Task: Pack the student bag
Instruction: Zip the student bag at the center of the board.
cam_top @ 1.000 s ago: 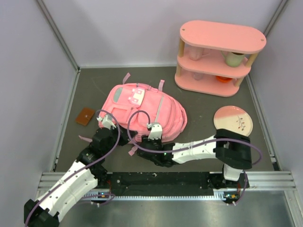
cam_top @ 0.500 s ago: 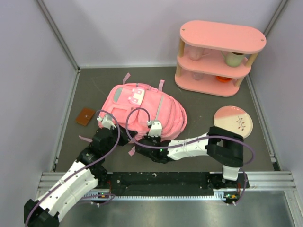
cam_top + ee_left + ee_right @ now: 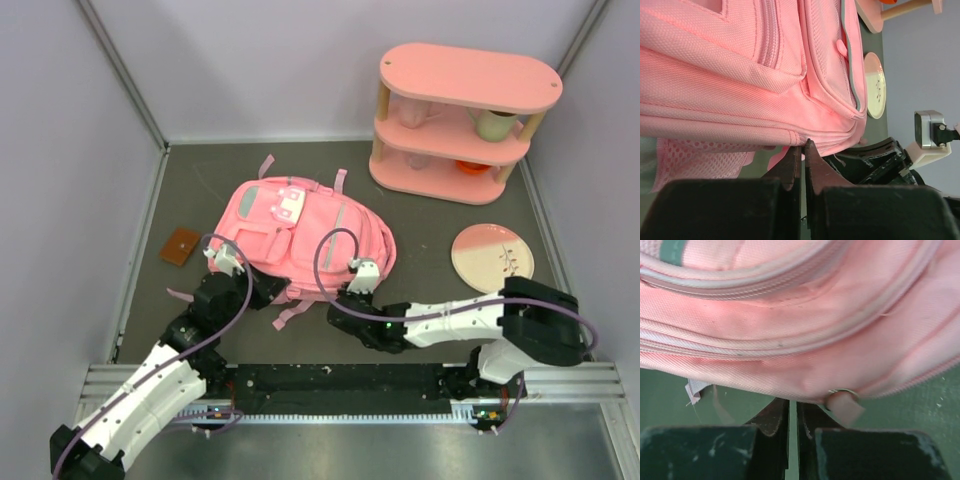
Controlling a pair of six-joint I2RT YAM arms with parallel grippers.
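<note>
From above, we see the student bag lying flat on the counter, left of a pink plate. The left gripper and right gripper both reach its near edge.

At the left wrist, the jaws are clenched, tips touching the bag's lower seam. We cannot tell whether fabric is caught between them.

At the right wrist, the jaws are clenched against the bag's edge, with a zipper pull just beside them.

The right tool has slid rightward along the near edge of the student bag, and its jaws have closed.
</note>
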